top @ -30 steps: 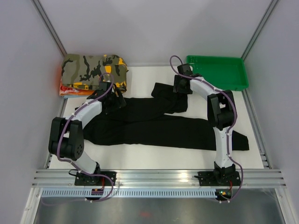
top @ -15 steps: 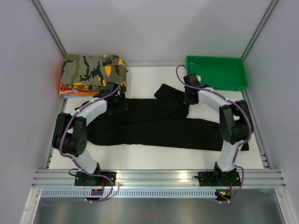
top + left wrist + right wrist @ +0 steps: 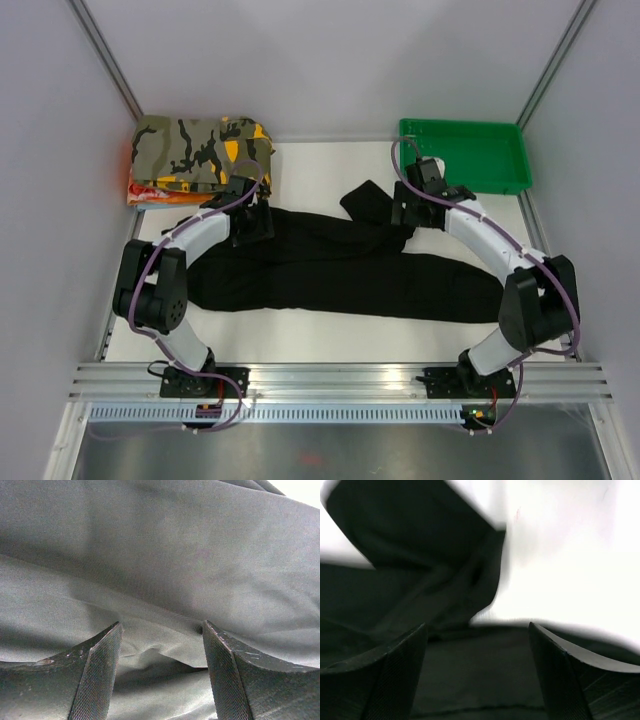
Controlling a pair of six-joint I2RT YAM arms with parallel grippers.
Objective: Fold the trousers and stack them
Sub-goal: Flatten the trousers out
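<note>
From above, the black trousers (image 3: 330, 270) lay lengthwise across the white bench (image 3: 320, 335), one leg rumpled toward the green tray (image 3: 465, 160), with the folded camouflage garment (image 3: 200, 148) at the far left corner. The left hand (image 3: 252, 222) sat on the trousers' far edge near that garment; the right hand (image 3: 408, 215) hovered over the rumpled leg. The left wrist camera showed its hand (image 3: 161, 630) parted, pressed into cloth with a ridge rising between the fingers (image 3: 100, 670) but not clamped. The right wrist camera showed its hand (image 3: 477, 627) spread wide and empty above the leg and bare bench. The likely risk was the left hand pinching only the top layer, which would drag the fold askew. A second earlier the right arm's elbow had stood over the trousers; it had since swung out to the right, and the rumpled leg had shifted slightly rightward.
</note>
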